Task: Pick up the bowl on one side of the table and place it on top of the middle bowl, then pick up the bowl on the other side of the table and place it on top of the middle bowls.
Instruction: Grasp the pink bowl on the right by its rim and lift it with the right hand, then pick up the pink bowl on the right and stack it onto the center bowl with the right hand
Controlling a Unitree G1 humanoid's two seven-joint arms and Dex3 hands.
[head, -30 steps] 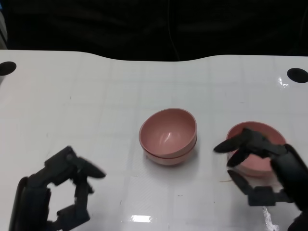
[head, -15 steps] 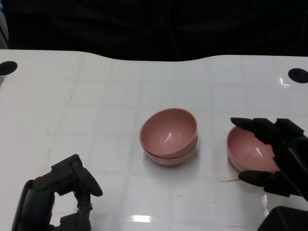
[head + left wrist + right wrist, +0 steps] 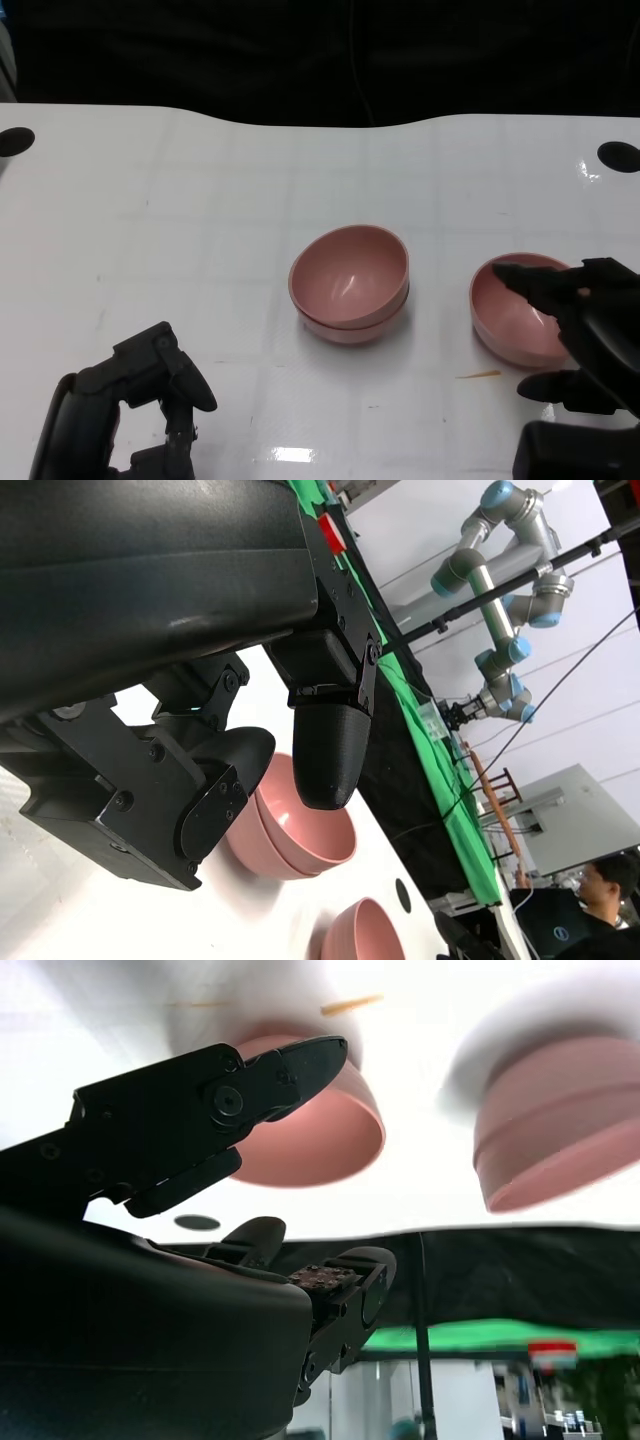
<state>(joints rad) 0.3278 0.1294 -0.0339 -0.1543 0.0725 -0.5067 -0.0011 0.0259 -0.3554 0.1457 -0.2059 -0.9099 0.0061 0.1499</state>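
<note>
Stack: two pink bowls nested [image 3: 349,283] at mid-surface, upright; I see only a thin band of the lower one's rim under the upper.
Side bowl: single pink bowl [image 3: 520,306] to the right of the stack, apart from it, sitting on the surface; its near-right rim is covered by my right hand.
Right hand: right hand [image 3: 572,335] at the side bowl, fingers spread, one fingertip over the bowl's rim, the thumb low beside it near the surface. In the right wrist view one finger [image 3: 215,1110] lies across the bowl's outer wall. I cannot tell whether any finger actually touches; the bowl is not lifted, and I read the hand as released.
Left hand: left hand [image 3: 140,400] low at the near-left, well away from the bowls, fingers curled in with nothing between them; its lower part is cut off by the frame edge.
Surface: white surface [image 3: 200,200], glossy, glare near the front edge.
Small item: thin yellowish sliver [image 3: 480,375] in front of the side bowl; too small to identify.
</note>
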